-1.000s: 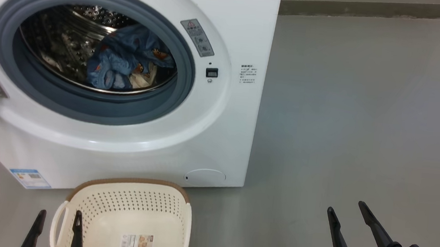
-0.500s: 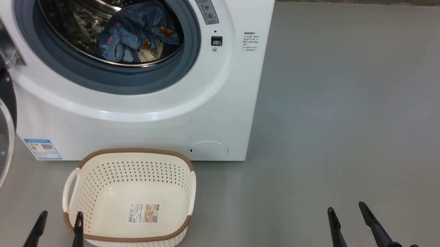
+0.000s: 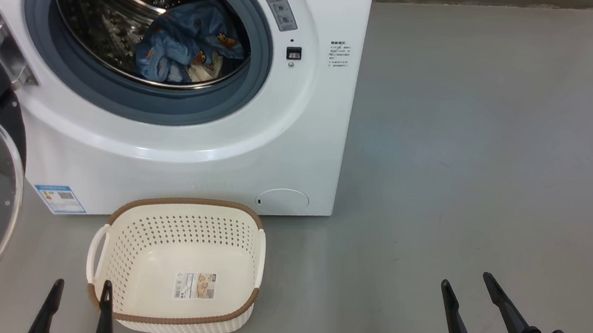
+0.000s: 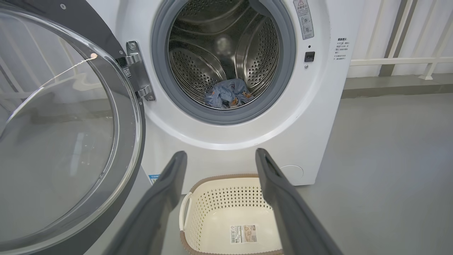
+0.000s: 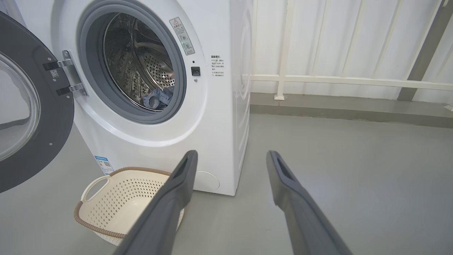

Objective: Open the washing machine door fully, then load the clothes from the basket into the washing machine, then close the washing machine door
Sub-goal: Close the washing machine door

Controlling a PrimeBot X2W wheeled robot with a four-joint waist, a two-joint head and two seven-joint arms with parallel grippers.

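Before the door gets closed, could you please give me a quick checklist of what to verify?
1. Basket empty of clothes: ok.
2. Clothes lying inside the drum: ok.
3. Rubber seal free of trapped fabric: ok.
4. Washing machine door open, swung to the left: ok.
5. Left gripper open and empty: ok.
6. Right gripper open and empty: ok.

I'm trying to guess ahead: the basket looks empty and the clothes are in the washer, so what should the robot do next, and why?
Probably reach the open left gripper to the door and begin pushing it shut. The basket holds just a label, the clothes lie in the drum, and the door hangs wide open.
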